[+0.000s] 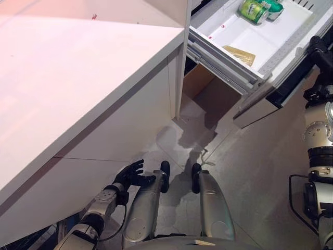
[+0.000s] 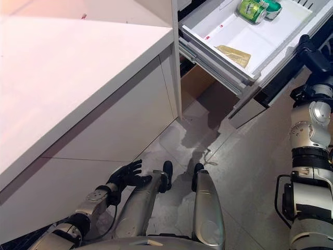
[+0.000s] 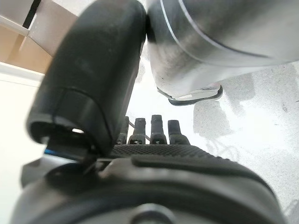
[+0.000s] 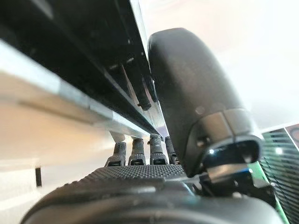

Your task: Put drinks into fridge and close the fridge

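Fridge drawer (image 1: 270,44) pulled out, green can (image 1: 253,10) lying inside — right hand (image 1: 320,49) at its front edge, fingers straight; left hand (image 1: 130,175) hangs low, relaxed.

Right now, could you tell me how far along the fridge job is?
Done: two green drinks lie in the open fridge drawer. In hand: the right hand is at the drawer's front edge, fingers straight. The left hand hangs idle, open. Left: closing the drawer.
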{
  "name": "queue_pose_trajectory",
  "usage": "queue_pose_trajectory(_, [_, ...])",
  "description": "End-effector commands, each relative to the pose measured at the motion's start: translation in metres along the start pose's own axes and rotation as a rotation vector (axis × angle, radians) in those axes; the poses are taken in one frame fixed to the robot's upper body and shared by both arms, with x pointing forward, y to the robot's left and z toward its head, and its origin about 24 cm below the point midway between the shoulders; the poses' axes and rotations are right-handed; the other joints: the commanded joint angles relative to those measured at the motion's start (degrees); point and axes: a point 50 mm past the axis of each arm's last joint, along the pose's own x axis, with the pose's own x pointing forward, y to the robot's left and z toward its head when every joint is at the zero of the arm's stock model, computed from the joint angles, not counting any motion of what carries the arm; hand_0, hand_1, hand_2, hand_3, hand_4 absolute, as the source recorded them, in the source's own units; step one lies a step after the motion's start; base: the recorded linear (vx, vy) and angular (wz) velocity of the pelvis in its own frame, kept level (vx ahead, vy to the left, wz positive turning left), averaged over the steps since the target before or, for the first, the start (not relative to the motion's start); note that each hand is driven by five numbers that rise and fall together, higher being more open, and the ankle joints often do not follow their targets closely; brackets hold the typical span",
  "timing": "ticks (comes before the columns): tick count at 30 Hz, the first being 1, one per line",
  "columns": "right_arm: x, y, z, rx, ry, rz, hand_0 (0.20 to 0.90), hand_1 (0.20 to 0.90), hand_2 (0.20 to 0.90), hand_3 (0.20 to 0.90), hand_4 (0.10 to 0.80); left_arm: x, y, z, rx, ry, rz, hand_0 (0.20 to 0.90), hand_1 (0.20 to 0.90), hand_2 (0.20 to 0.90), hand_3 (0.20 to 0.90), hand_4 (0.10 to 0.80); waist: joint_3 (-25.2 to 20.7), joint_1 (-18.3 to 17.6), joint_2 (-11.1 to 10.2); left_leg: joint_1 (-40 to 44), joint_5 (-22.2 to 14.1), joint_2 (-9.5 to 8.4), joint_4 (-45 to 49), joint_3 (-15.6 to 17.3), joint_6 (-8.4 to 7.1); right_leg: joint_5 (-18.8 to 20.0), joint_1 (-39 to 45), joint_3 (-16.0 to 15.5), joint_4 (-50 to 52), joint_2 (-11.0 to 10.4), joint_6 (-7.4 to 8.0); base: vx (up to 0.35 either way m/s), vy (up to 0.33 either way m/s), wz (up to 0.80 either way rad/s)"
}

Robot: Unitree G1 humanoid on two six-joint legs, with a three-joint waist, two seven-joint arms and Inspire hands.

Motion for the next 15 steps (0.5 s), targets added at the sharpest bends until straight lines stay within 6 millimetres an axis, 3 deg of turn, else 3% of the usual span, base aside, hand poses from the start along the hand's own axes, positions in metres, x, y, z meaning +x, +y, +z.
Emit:
queue_pose_trajectory(1, [-0.007,0.081,-0.001,-0.033,0.024,0.46,0.9,0.9,0.9,0.9,0.8,-0.015,-0.003,-0.037,0.019,0.102,-0.003,0.9,0.9,0.9,0.9,0.8,-1.38,4.4,0.01,4.37,-5.85,-1.87,-1.17,-1.19,1.0,-1.15,4.28,-3.68,-0.2,0.26,-2.85,0.012,0.001,0.08])
queue_pose_trajectory(8, [-0.004,0.105,0.003,-0.04,0.021,0.528,0.9,0.9,0.9,0.9,0.8,-0.016,0.005,-0.033,0.04,0.092,0.0,0.9,0.9,0.9,0.9,0.8,-0.56,7.37,0.39,6.44,-2.61,-1.55,-6.45,-3.86,0.32,-0.37,6.9,-6.18,-2.5,-0.54,-1.78,0.011,0.015,0.17])
queue_pose_trajectory(15, [-0.001,0.109,0.006,-0.047,0.014,0.512,0.9,0.9,0.9,0.9,0.8,-0.021,0.014,-0.039,0.016,0.106,0.022,0.9,0.9,0.9,0.9,0.8,-0.68,9.67,1.15,8.92,0.46,-1.32,-12.17,-6.43,-0.57,0.02,10.18,-8.79,-6.47,-1.31,-1.34,0.014,0.026,0.28])
